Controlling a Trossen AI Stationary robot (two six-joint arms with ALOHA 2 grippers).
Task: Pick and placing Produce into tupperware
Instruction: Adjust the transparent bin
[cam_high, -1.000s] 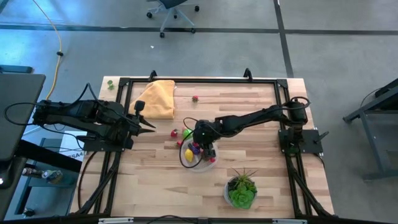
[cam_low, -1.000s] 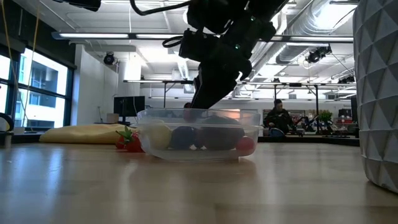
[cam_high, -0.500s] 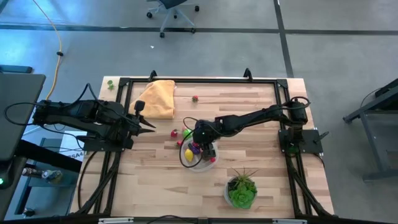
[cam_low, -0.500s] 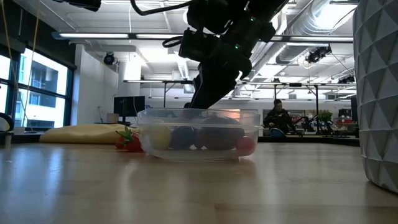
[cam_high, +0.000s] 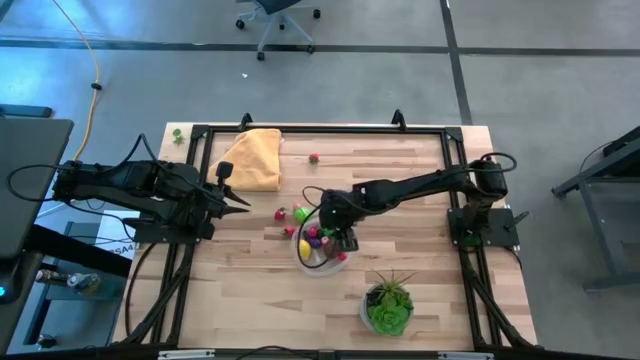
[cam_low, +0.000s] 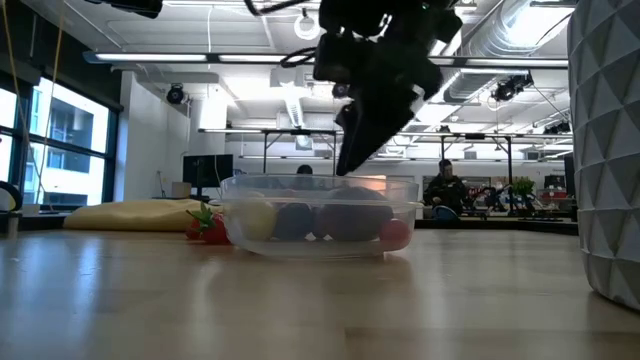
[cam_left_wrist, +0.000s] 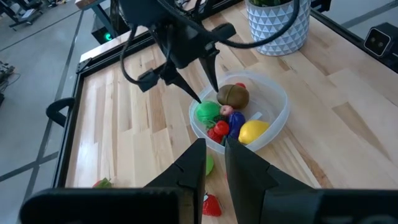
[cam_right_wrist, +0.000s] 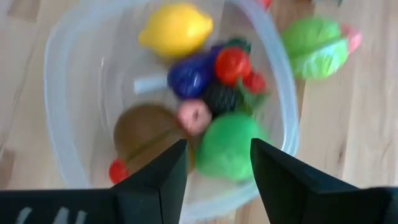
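Note:
The tupperware (cam_high: 322, 252), a round clear tub, stands on the wooden table near its middle. In it lie a yellow lemon (cam_right_wrist: 176, 28), a blue piece (cam_right_wrist: 189, 74), red pieces (cam_right_wrist: 233, 62), a brown kiwi (cam_right_wrist: 146, 134) and a round green piece (cam_right_wrist: 227, 146). More produce lies on the table beside it: a leafy green piece (cam_right_wrist: 317, 37) and a red one (cam_high: 280, 214). My right gripper (cam_left_wrist: 207, 93) hangs just above the tub's rim (cam_low: 320, 180), open and empty, pointing steeply down. My left gripper (cam_high: 240, 201) waits at the table's left, slightly open.
A yellow cloth (cam_high: 252, 158) lies at the far left. A potted plant in a white pot (cam_high: 388, 305) stands near the front, right of the tub. One more red piece (cam_high: 314, 157) lies toward the far edge. Black frame rails (cam_high: 320, 130) run along the table's edges.
My right gripper has risen out of the tupperware, from fingers reaching down inside it to fingertips just above its rim, and has shifted a little toward the table's right edge. The produce stays in the tub.

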